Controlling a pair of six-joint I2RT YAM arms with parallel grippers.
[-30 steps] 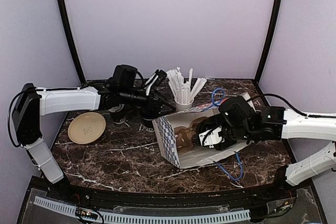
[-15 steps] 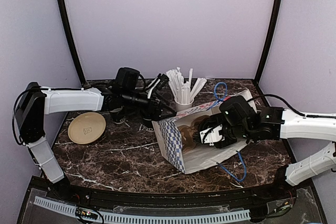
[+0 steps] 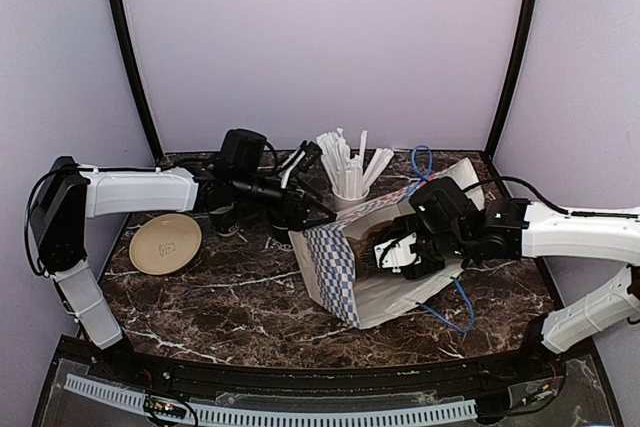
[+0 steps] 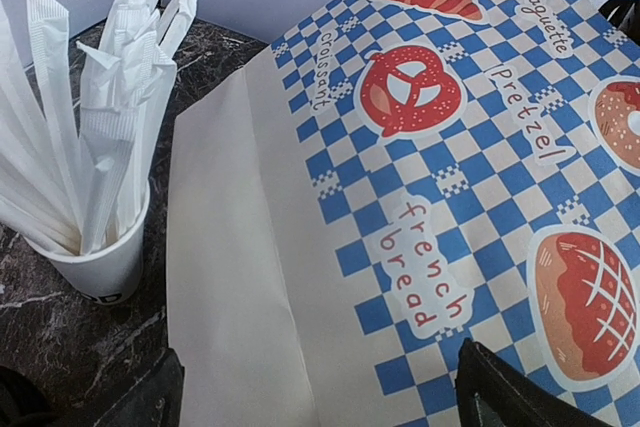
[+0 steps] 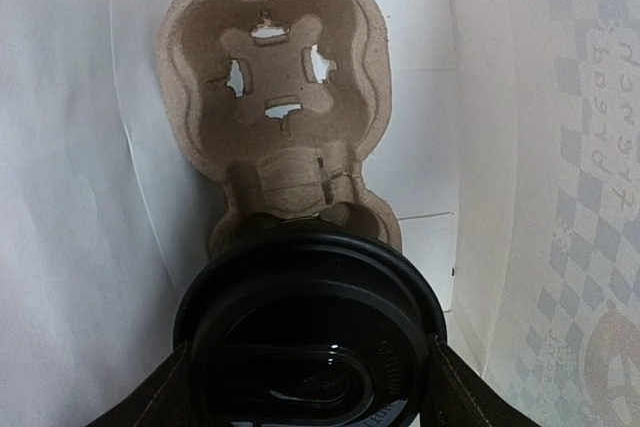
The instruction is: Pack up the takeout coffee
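A blue-checked paper bag (image 3: 335, 269) lies on its side on the marble counter (image 3: 230, 297), with its mouth toward the right arm. The right claw (image 3: 397, 252) reaches into that mouth, so the bag's walls hide its load from the overhead camera. The right wrist camera shows the load: the takeout coffee (image 5: 310, 322), lid toward the lens, gripped between the two fingers at its sides. It is inside the bag, just in front of a pulp cup carrier (image 5: 275, 77) that stands against the bag's white far end. One well of the carrier is bare and the lid partly covers a second.

The left claw (image 3: 303, 215) hangs at the bag's upper edge, spread wide and empty. Its camera shows only the printed outside of the bag, with pretzel and bread drawings, and the white straw cup (image 4: 100, 267) just beside the bag.

There is one bag, one carrier, one lidded cup and one straw cup. One tan disc (image 3: 165, 244) lies to the left, well apart from the bag, and the bag's two blue cord handles loop out, one behind it and one in front. Dark cups (image 3: 226, 219) under the left arm are too dim to count.
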